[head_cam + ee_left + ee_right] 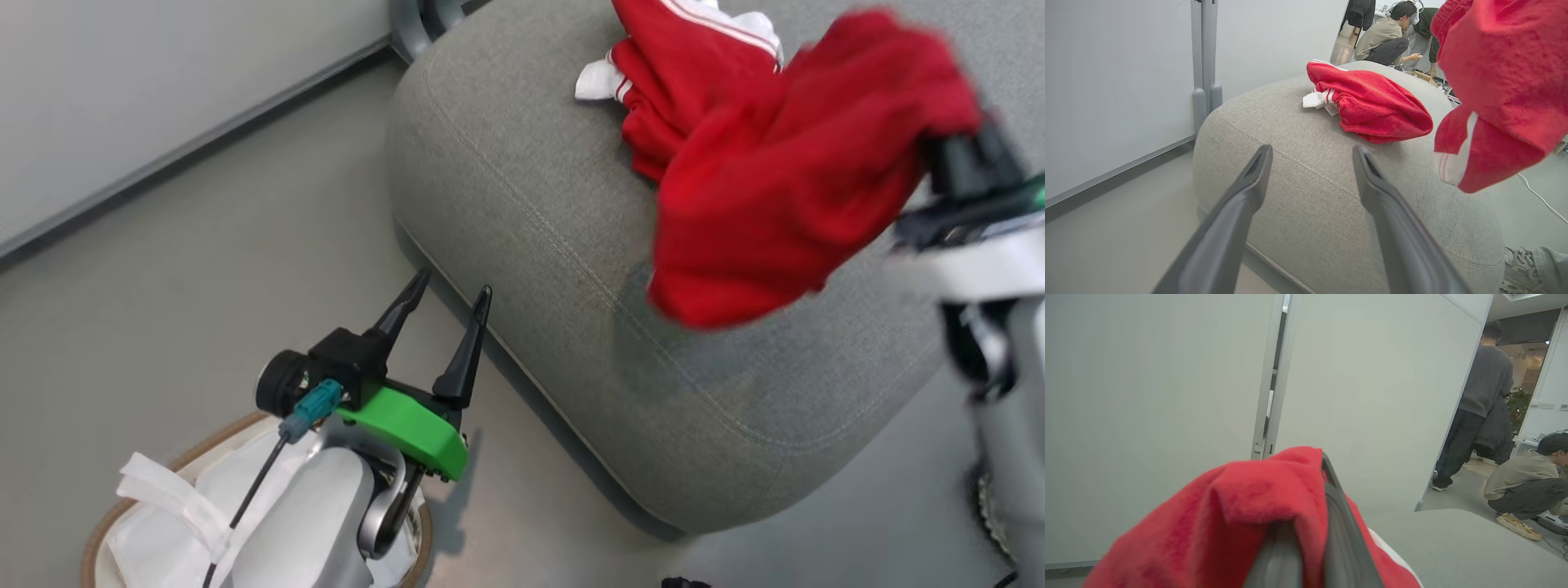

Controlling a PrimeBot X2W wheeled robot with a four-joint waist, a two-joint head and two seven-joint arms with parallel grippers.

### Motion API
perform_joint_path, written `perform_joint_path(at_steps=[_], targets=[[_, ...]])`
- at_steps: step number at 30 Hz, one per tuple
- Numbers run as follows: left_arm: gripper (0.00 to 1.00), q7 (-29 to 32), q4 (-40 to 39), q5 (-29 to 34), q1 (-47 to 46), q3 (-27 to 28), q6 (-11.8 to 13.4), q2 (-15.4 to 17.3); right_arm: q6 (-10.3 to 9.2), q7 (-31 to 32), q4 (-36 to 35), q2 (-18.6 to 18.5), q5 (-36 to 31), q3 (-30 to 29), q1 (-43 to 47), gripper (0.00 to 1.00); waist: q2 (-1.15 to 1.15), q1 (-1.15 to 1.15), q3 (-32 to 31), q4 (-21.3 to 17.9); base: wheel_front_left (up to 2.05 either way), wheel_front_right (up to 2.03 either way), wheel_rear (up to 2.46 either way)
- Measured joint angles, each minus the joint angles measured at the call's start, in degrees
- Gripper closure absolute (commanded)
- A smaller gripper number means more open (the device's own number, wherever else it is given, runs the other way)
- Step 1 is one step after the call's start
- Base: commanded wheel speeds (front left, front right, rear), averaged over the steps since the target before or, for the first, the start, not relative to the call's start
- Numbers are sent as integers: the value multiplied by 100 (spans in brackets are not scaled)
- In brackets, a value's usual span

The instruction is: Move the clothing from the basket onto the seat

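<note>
Clothing: one red piece with white stripes (pixel 694 73) lying bunched on the seat (pixel 522 212), upper centre of the head frame. Second red piece (pixel 784 180) hanging from the right tool (pixel 959 155), upper right, over the seat and apparently not touching it. Basket (pixel 90 547) at lower left, white liner showing, mostly hidden behind the left forearm.

Step in hand, by judgement: setting down the held piece. Carry further in over the cushion, away from the rounded front edge, to avoid a slide to the floor. Lower until the hanging hem pools on the fabric, then part the fingers. In the right wrist frame, cloth folded over and around both fingers, so expect snagging. After release, back out along the finger line, no sideways sweep. Drop just beside the first piece without dragging it.

Pose: right tool clamped on a bunch of the red cloth, wrist high at the right edge, pale forearm running down-frame below it. Left tool (pixel 454 284) spread wide, holding nothing, fingers aimed up-frame at the seat's front edge, over the floor between basket and seat. Parked clear, fine to leave there.
</note>
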Motion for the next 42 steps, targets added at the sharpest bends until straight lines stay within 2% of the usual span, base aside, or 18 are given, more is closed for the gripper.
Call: perform_joint_path(at_steps=[3, 6, 14, 18, 23, 29, 31, 32, 34, 42], targets=[[0, 0, -107, 55, -103, -31, 0, 162, 0, 0, 264, -338, -114, -238, -845, 100, 0, 0, 255, -1, 0, 0, 0], [0, 0, -219, 101, -220, -34, 0, 323, -1, 0, 655, -527, -279, -413, -1641, 100, 0, 0, 523, 4, 0, 0, 0], [0, 0, -378, 154, -818, -445, 0, 500, 0, -2, 2065, -759, -910, -883, -3042, 100, 0, 1, 1294, 136, 0, 0, 0], [0, 0, -379, 107, -1121, -638, 0, 530, 0, -2, 2764, -592, -1131, -1114, -3207, 100, 0, 1, 1658, 317, 0, 0, 0], [0, 0, -315, 51, -1282, -728, 0, 557, 0, 0, 3624, -124, -1350, -1230, -2906, 100, 0, 1, 2003, 638, 0, 0, 0], [0, 0, -267, 3, -1257, -667, 0, 579, 0, -1, 4007, 382, -1329, -1526, -2162, 100, 0, 1, 2229, 983, 0, 0, 0], [0, 0, -266, 1, -1190, -619, 0, 581, 0, -1, 4000, 456, -1299, -1644, -1942, 59, 0, 1, 2239, 1056, 0, 0, 0], [0, 0, -264, -3, -1134, -584, 0, 581, 0, -2, 3955, 487, -1289, -1707, -1824, 26, 0, 1, 2221, 1079, 0, 0, 0], [0, 0, -267, -5, -1072, -514, 0, 566, 0, -4, 3831, 536, -1244, -1844, -1583, 0, 0, 1, 2155, 1106, 0, 0, 0], [0, 0, -212, -32, -631, -158, 0, 360, 0, -4, 3353, 575, -1049, -2016, -620, 0, 0, 0, 1647, 1113, 0, 0, 0]])
